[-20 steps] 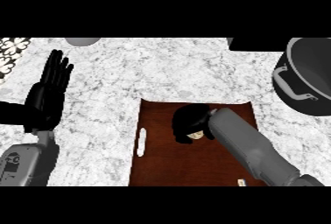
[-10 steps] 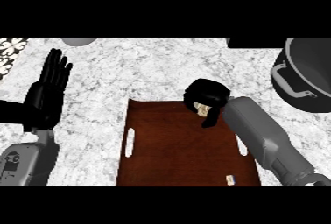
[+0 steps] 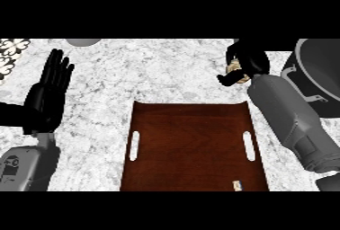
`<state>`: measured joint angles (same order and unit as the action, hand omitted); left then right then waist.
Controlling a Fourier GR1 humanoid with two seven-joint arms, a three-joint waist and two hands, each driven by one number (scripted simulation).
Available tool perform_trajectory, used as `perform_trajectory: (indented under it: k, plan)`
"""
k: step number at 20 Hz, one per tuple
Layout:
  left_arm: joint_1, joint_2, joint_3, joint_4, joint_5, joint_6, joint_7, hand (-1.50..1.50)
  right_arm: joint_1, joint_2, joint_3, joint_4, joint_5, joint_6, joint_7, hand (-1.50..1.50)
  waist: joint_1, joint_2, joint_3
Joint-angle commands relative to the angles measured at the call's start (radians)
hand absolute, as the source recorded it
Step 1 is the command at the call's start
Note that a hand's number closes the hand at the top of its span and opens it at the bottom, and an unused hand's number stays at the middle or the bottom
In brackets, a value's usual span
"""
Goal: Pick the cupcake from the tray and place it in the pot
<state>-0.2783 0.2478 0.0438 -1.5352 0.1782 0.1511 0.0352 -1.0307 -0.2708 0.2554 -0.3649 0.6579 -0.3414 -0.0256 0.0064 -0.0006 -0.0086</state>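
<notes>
My right hand [image 3: 247, 62] is curled round the cupcake [image 3: 235, 72], of which only a pale tan patch shows between the fingers and thumb. It hangs above the marble counter, beyond the tray's far right corner and just left of the dark grey pot [image 3: 321, 72] at the right edge. The brown wooden tray [image 3: 192, 143] with two white handle slots lies in the lower middle with nothing on it. My left hand [image 3: 48, 92] rests open at the left, fingers pointing up.
The pot's light grey side handle [image 3: 292, 75] faces my right forearm. A grey round object [image 3: 83, 42] peeks in at the top edge, and a patterned white object [image 3: 12, 49] sits at the top left corner. A small label [image 3: 237, 185] marks the tray's near edge.
My right hand has lifted the cupcake off the tray and carried it up and right toward the pot. The tray stays at about the same height in view. The left hand stays still.
</notes>
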Motion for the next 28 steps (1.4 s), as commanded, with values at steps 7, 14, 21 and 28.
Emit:
perform_trajectory:
  k: [7, 14, 21, 28]
  plan:
    - [-0.022, -0.015, -0.022, 0.015, -0.003, -0.010, 0.000, 0.00, -0.249, -0.081, 0.034, 0.184, 0.217, -0.420, 0.784, 1.50, 0.043, 0.012, -0.001]
    - [-0.022, -0.002, 0.002, 0.031, -0.003, -0.011, -0.002, 0.00, -0.391, -0.053, 0.153, 0.310, 0.383, -0.411, 1.205, 1.50, 0.016, 0.003, 0.006]
    - [0.003, -0.002, 0.021, 0.036, 0.003, -0.020, -0.012, 0.00, -0.286, -0.125, 0.121, 0.307, 0.355, -0.352, 1.164, 1.50, -0.018, -0.004, 0.008]
    - [0.021, 0.004, 0.031, -0.017, -0.007, -0.007, 0.018, 0.00, -0.139, -0.230, 0.070, 0.197, 0.313, -0.416, 1.056, 1.50, -0.029, -0.009, 0.008]
